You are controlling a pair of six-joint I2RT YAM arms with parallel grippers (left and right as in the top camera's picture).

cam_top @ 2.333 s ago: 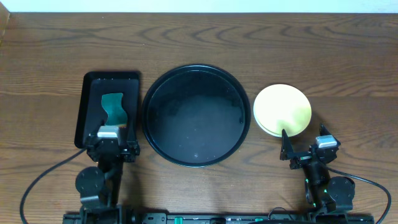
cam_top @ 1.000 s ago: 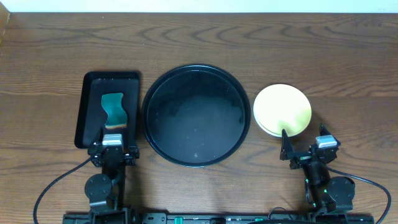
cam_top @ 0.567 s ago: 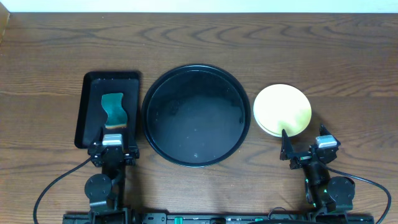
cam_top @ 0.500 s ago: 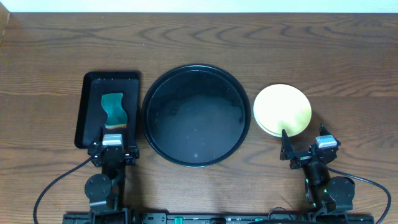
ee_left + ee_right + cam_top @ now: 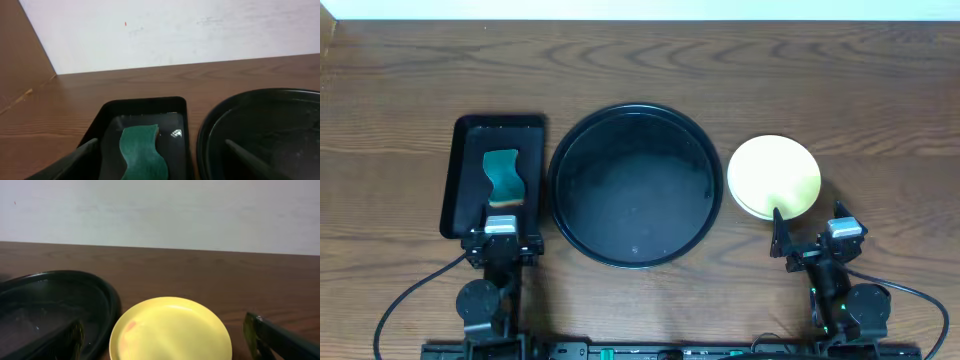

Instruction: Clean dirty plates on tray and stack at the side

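Your right gripper (image 5: 808,228) sits at the near table edge, jaws wide, holding nothing. The left gripper (image 5: 503,220) is the same. The plates (image 5: 774,177), yellow on top, are stacked just ahead of the right gripper, beside the tray (image 5: 552,185). No plate is on the tray. Right arm is nearer. The top plate shows a faint reddish mark, so it's probably not fully clean.

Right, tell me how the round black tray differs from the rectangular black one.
Shape: the round tray is a circle, the rectangular tray an oblong. Size: the round tray is clearly wider than the rectangular tray. Contents: the rectangular tray holds a green sponge; the round tray shows nothing in it. Both are black, rimmed and flat on the table.
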